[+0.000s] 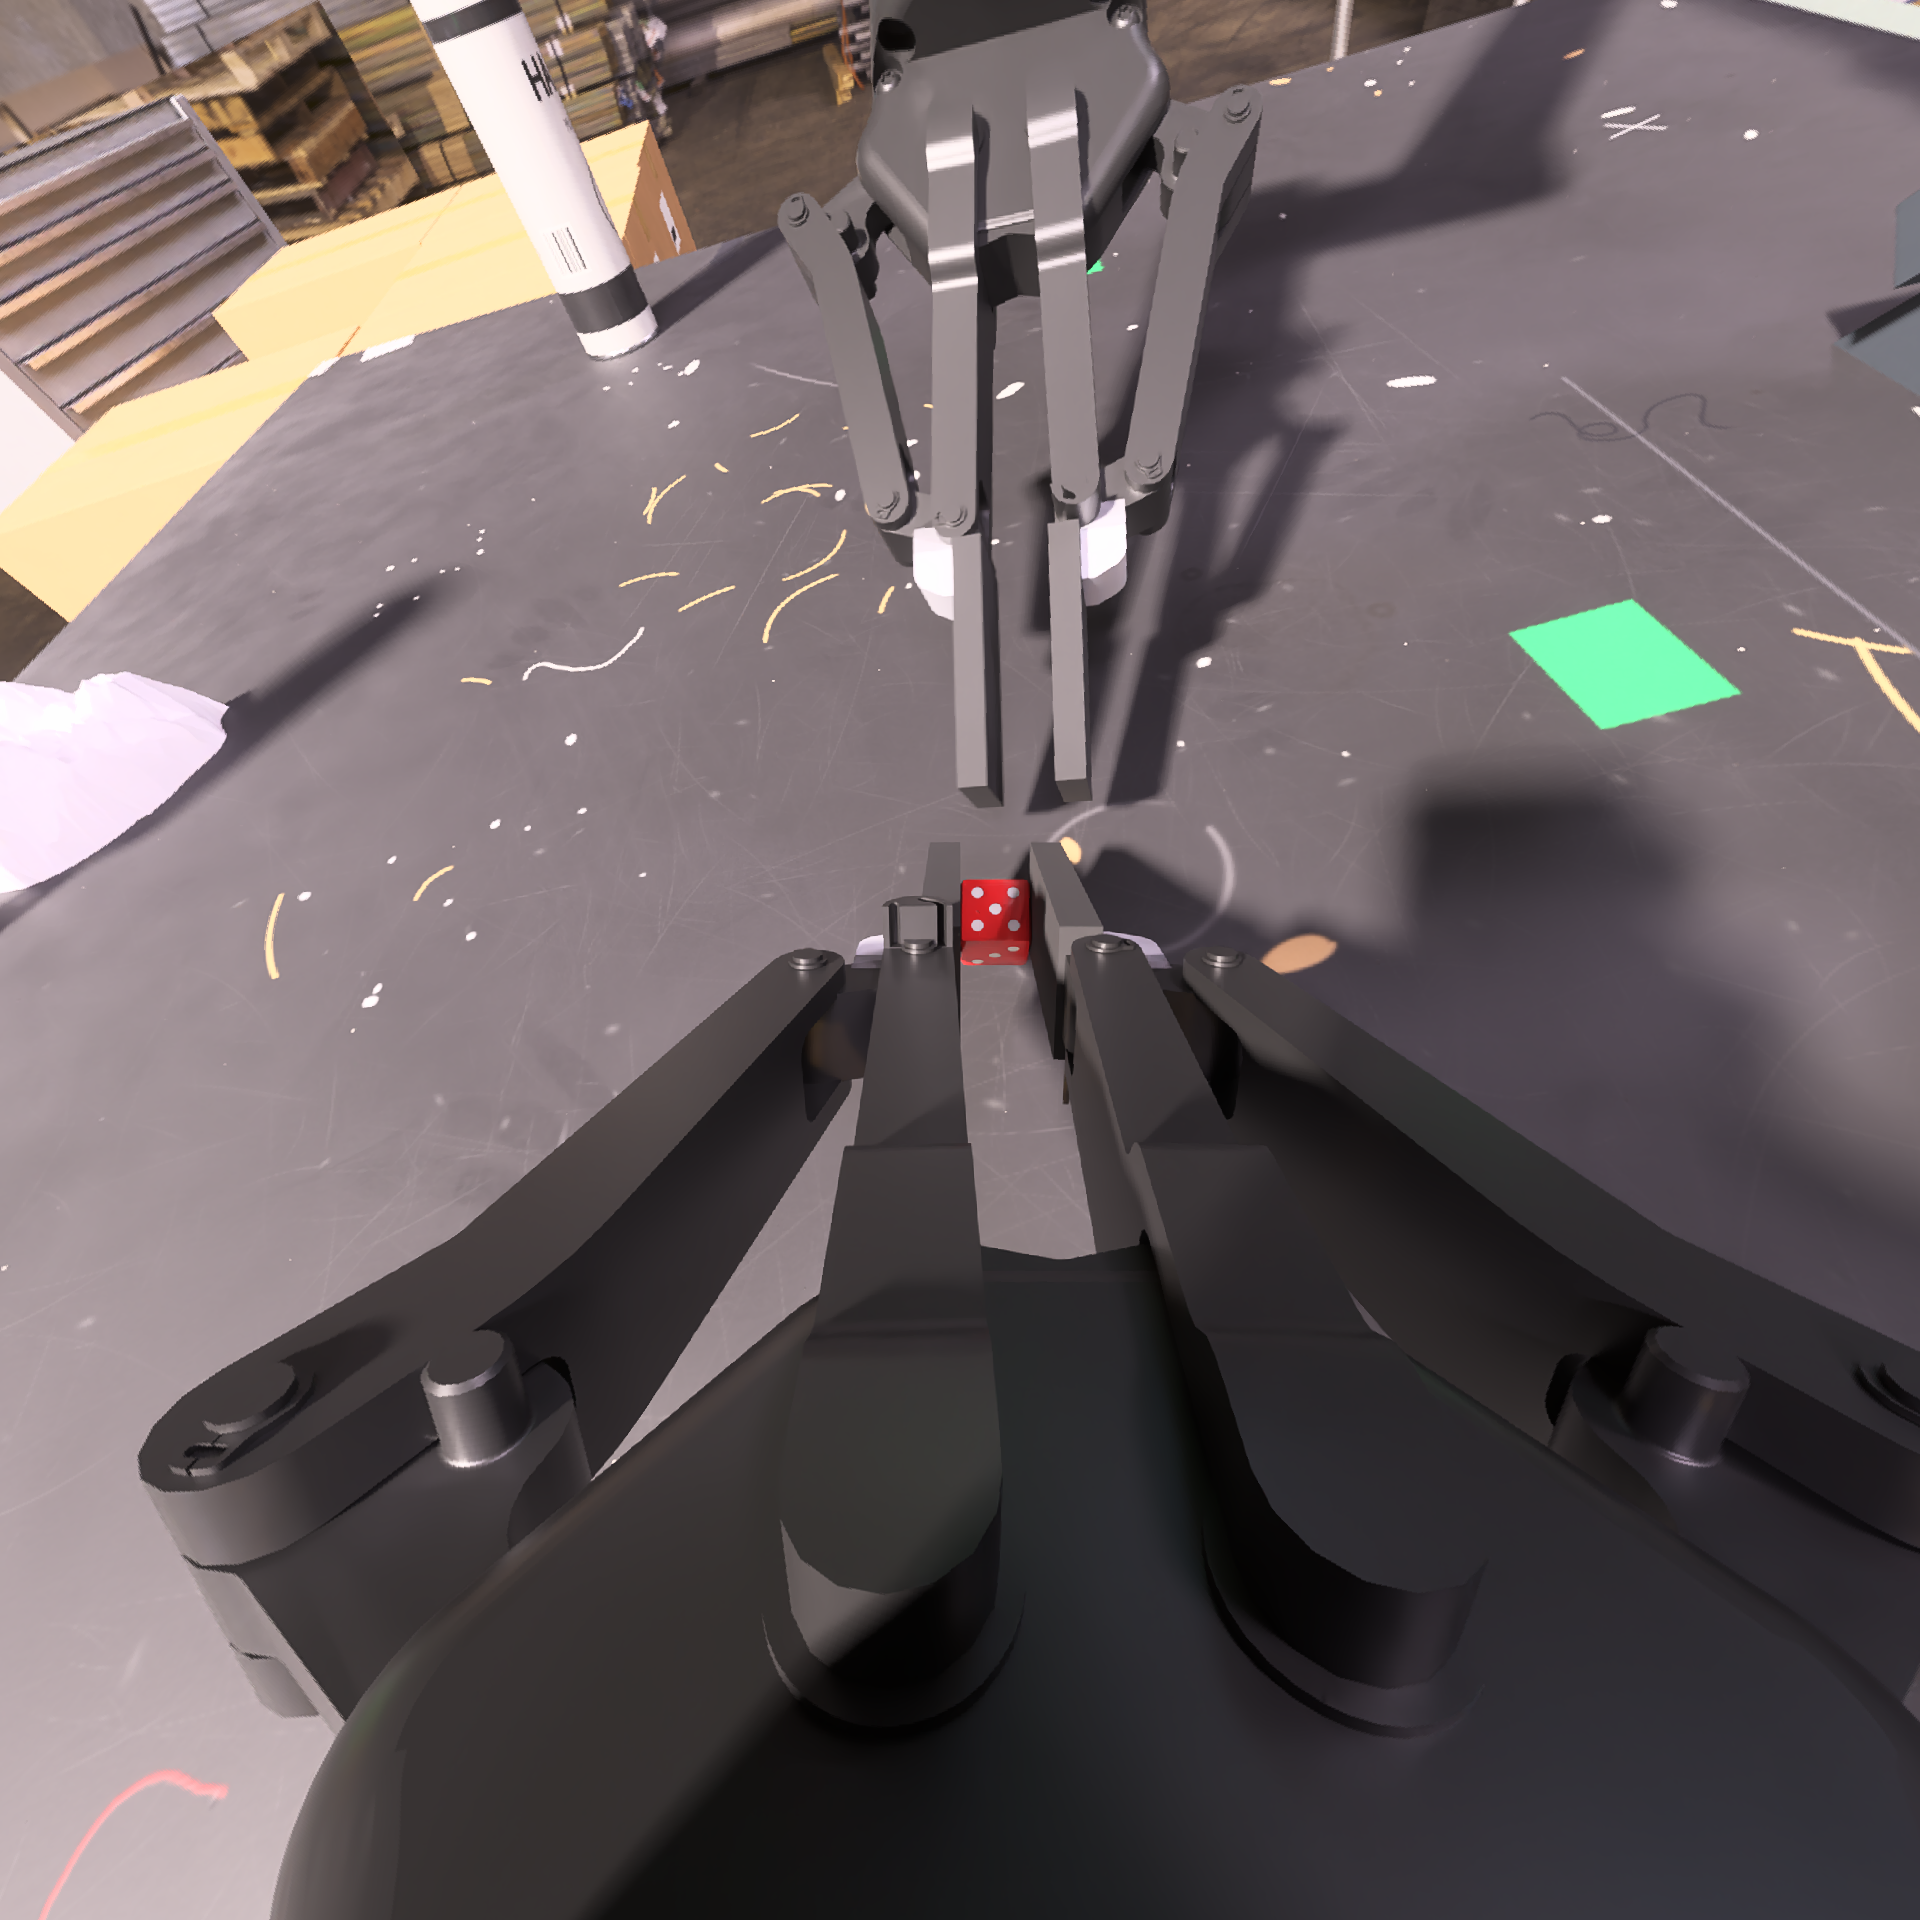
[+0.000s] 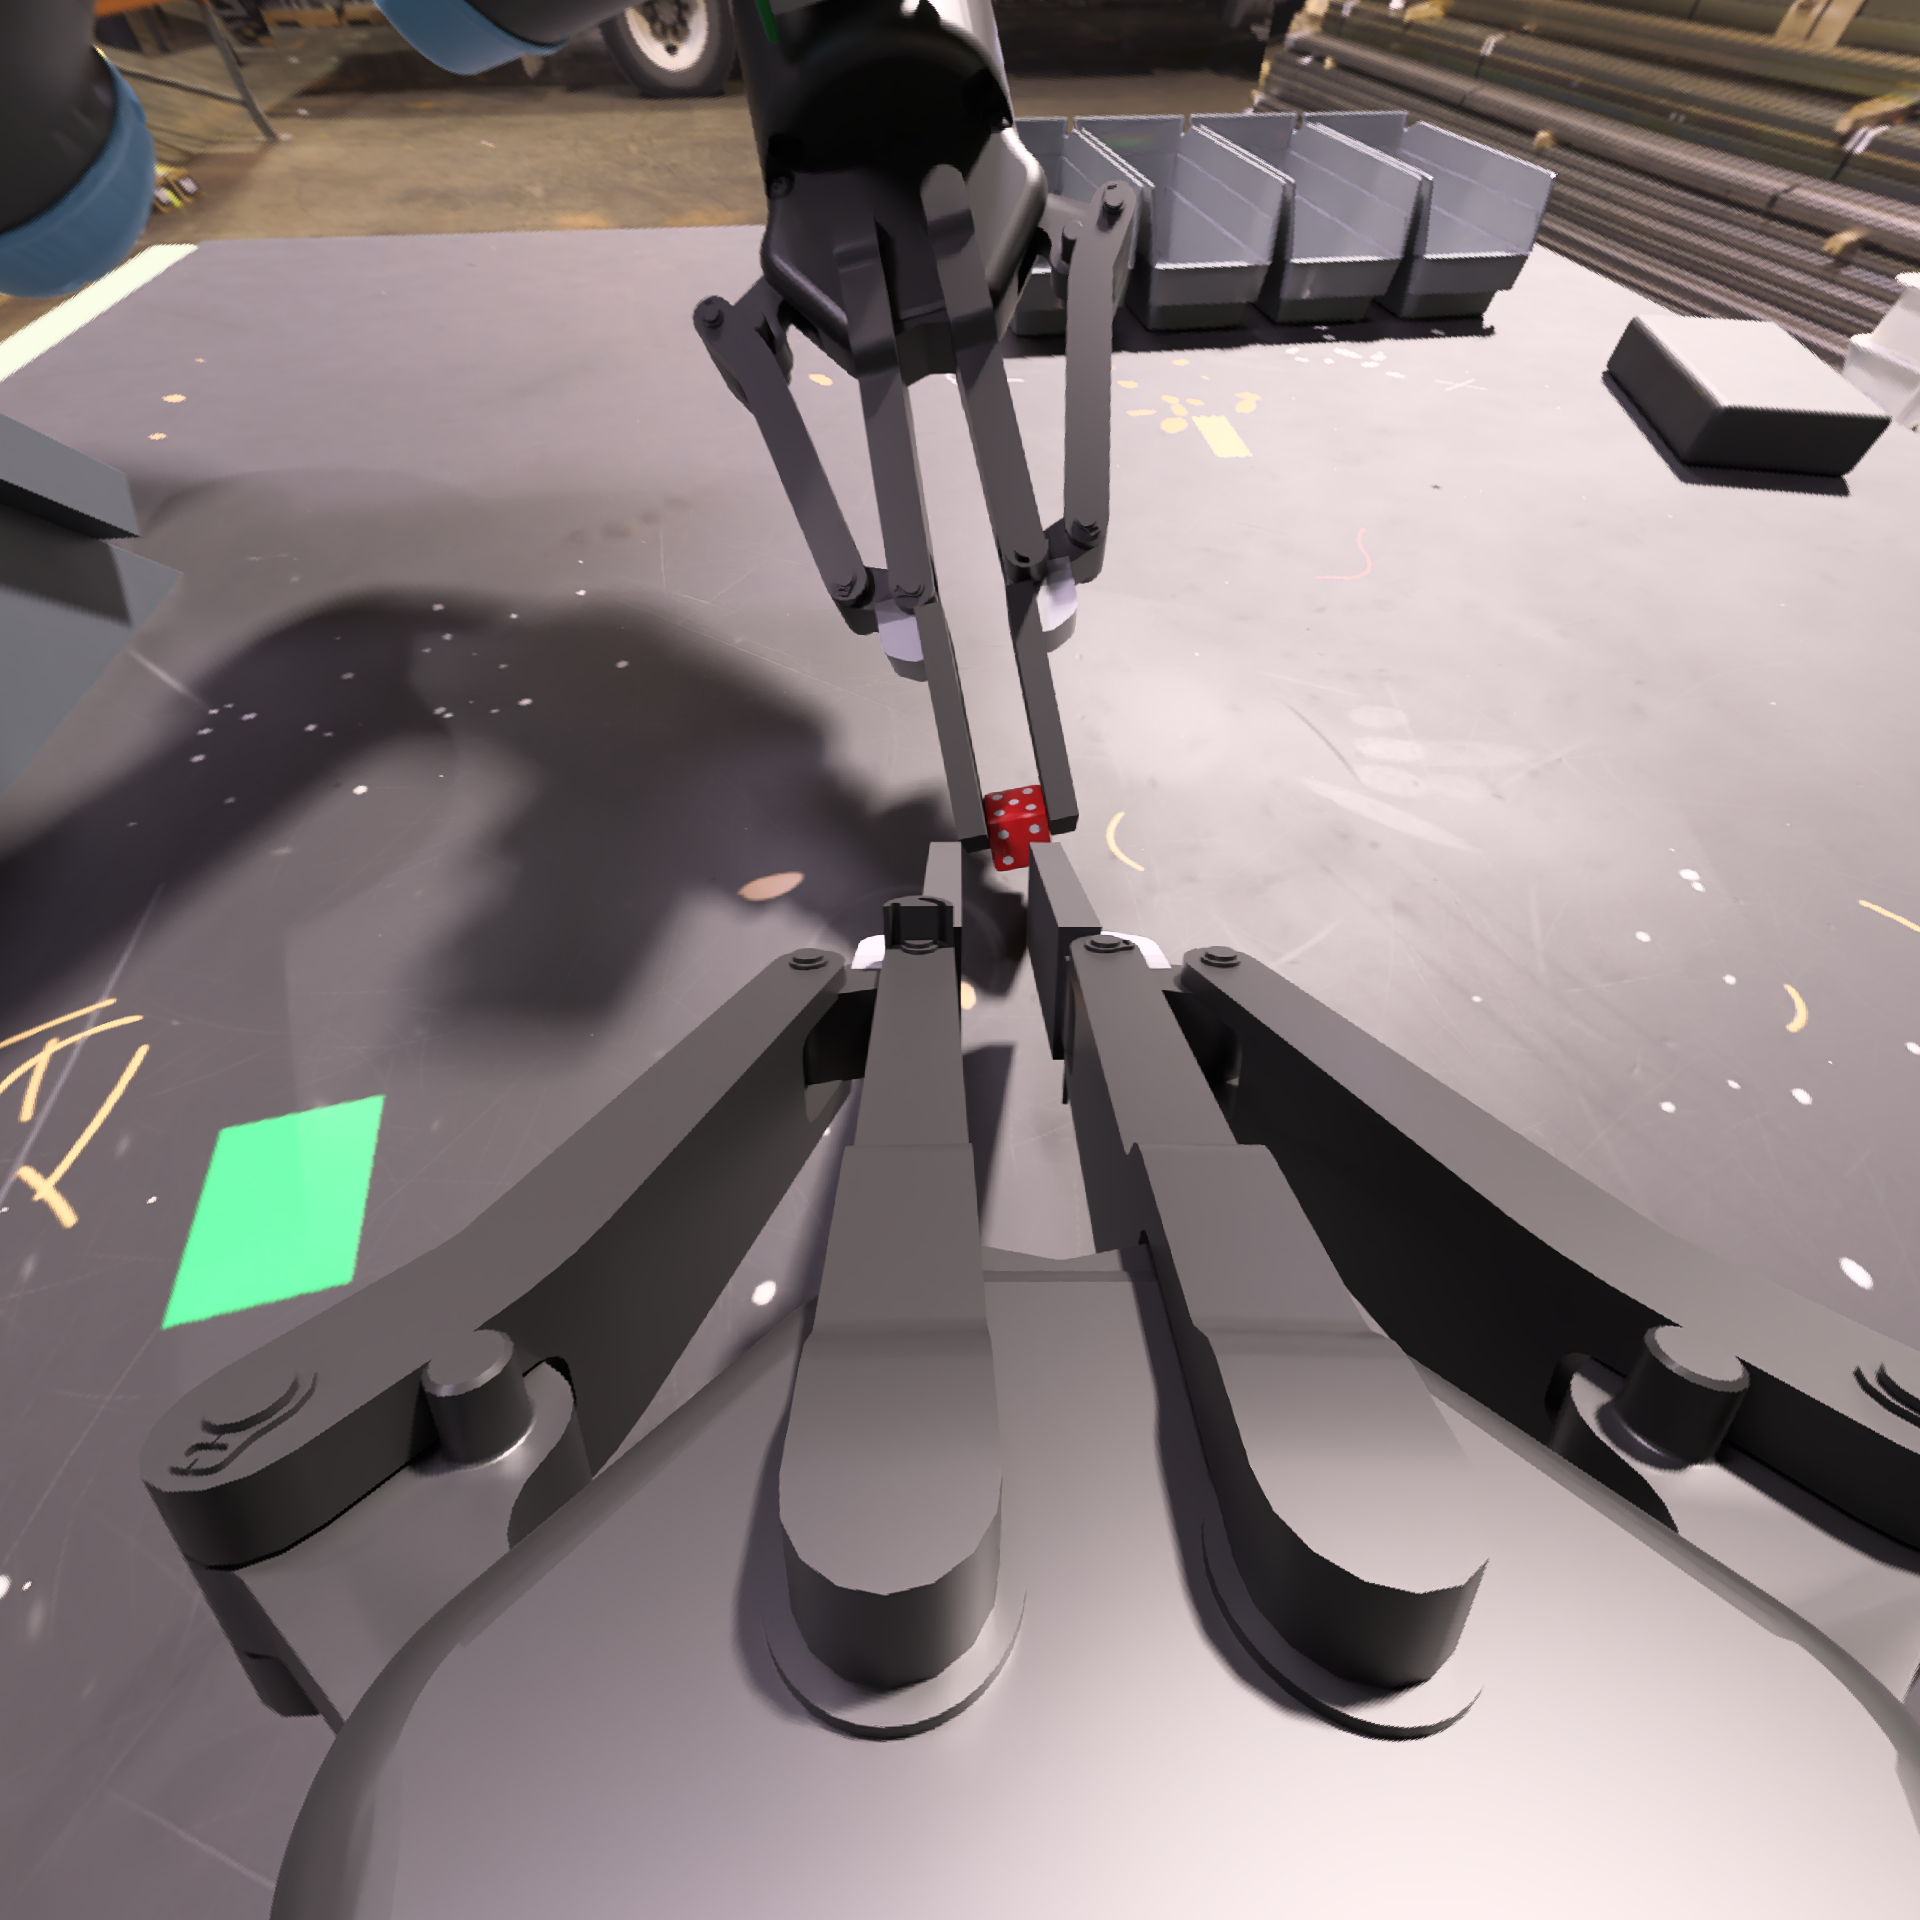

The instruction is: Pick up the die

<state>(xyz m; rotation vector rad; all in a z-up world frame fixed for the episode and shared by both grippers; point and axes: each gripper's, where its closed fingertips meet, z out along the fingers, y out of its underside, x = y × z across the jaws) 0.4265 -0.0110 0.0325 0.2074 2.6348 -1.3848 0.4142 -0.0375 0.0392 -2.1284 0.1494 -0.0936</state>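
A small red die (image 1: 994, 912) with white pips sits between the fingertips of my left gripper (image 1: 994, 868), which is shut on it low over the dark table (image 1: 520, 935). I cannot tell whether the die touches the table. The right wrist view shows the same die (image 2: 1015, 826) pinched at the tips of the left gripper (image 2: 1018, 836). My right gripper (image 2: 994, 864) faces it tip to tip, just short of the die. Its jaws stand a narrow gap apart with nothing between them. It also shows in the left wrist view (image 1: 1023, 795).
A green patch (image 1: 1621, 665) is marked on the table. A white post (image 1: 551, 177) and yellow boxes (image 1: 312, 312) stand at one edge, with a white crumpled object (image 1: 94, 758) nearby. Grey bins (image 2: 1299, 218) and a dark flat box (image 2: 1745, 400) are at the other side.
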